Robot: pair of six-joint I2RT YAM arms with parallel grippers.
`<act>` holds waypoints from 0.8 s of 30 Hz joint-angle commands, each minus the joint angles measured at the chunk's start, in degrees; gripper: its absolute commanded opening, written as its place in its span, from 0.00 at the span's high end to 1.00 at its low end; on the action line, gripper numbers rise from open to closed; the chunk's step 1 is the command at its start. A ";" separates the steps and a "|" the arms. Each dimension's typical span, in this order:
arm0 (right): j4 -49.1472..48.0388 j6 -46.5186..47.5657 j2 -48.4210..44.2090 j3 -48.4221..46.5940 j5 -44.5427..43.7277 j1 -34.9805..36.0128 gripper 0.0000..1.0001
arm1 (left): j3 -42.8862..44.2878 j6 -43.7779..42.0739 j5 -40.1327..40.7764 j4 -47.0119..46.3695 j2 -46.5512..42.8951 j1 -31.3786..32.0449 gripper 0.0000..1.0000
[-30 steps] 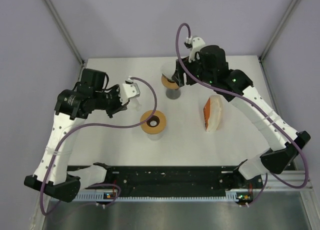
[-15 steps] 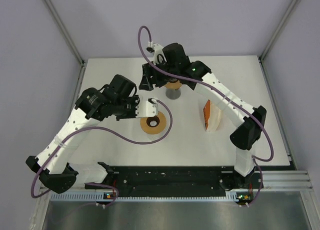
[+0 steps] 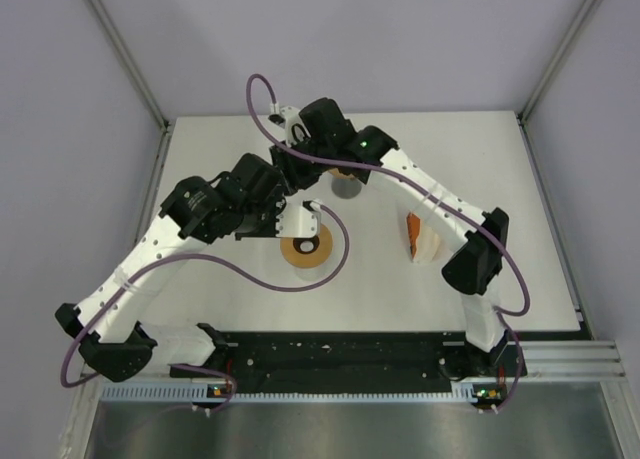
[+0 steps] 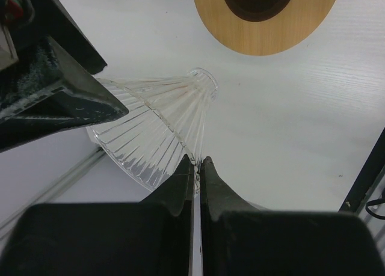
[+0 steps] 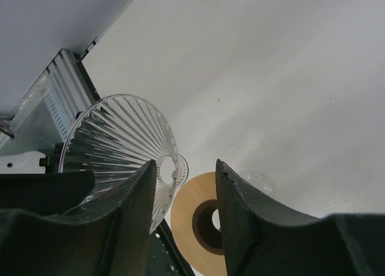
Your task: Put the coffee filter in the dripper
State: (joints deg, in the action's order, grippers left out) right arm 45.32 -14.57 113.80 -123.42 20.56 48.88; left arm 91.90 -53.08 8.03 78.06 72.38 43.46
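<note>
Coffee filter hangs pinched by the left pincer (image 4: pixel 196 162) near the wooden ring (image 4: pixel 264 38), likely to sit there; right pincer (image 5: pixel 185 165) is spread.

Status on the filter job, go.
Left pincer shut on coffee filter rim. Right pincer open at the coffee filter. Coffee filter off table, held. Wooden ring lies apart.

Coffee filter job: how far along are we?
Done: nothing seated yet. In hand: left tool pinches the clear ribbed coffee filter cone, off the round wooden ring; right tool is open beside it. Left: held filter cone has to go into the wooden-ringed dripper.
</note>
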 commanded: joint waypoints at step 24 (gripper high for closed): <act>-5.94 0.42 -12.01 11.43 -5.88 -3.09 1.00 | 9.17 27.74 -4.42 -12.48 -2.77 -5.39 0.28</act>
State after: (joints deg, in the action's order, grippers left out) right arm 45.30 -12.88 108.73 -114.52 13.61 46.94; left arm 98.26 -36.32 7.88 72.01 71.35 41.52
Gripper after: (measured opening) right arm 0.026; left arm 0.678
